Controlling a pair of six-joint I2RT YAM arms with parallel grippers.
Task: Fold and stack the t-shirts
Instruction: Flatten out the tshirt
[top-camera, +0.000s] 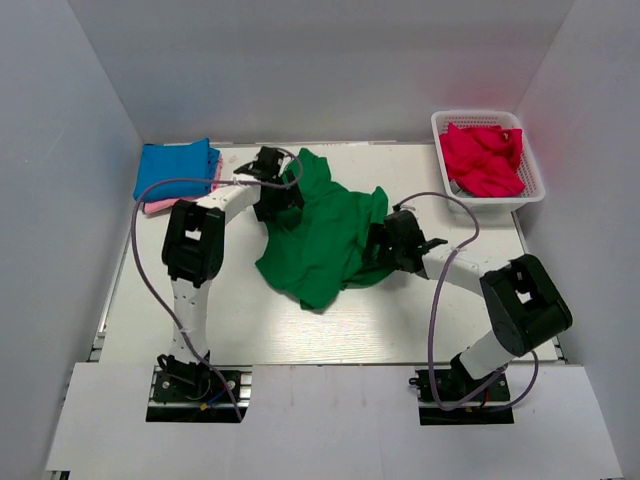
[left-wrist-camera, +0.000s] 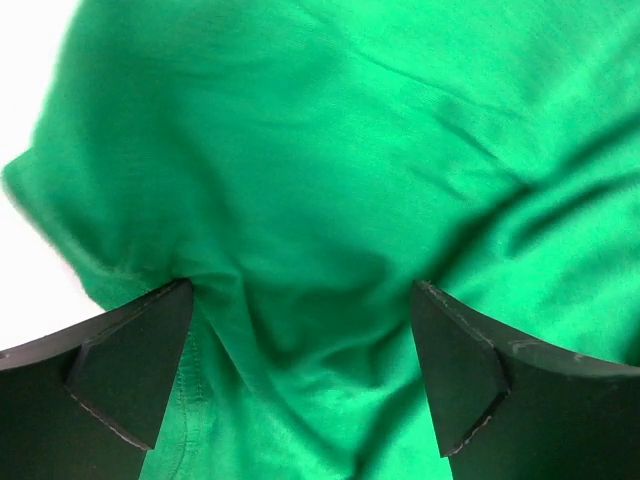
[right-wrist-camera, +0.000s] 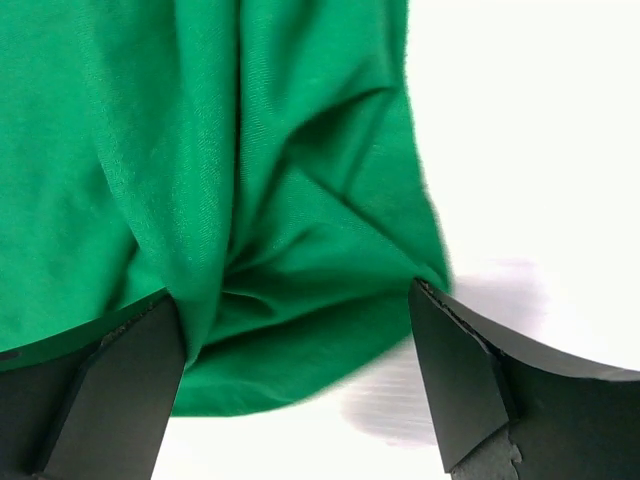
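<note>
Both pincers gape wide! The left gripper (left-wrist-camera: 300, 335) spreads over the big crumpled dark green cloth t-shirt (top-camera: 320, 240) in the middle of the white bench (top-camera: 250, 330). The right gripper (right-wrist-camera: 295, 340) straddles the shirt's right edge. At the far left corner a folded blue t-shirt (top-camera: 175, 168) tops a pink t-shirt (top-camera: 160, 206). At the far right corner a red t-shirt (top-camera: 485, 160) fills the white plastic lattice basket (top-camera: 532, 190).

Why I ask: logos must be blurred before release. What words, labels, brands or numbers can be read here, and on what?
None readable. The green t-shirt, blue t-shirt, pink t-shirt, red t-shirt and white basket show no print or tag. No lettering can be made out on the left arm or right arm.
</note>
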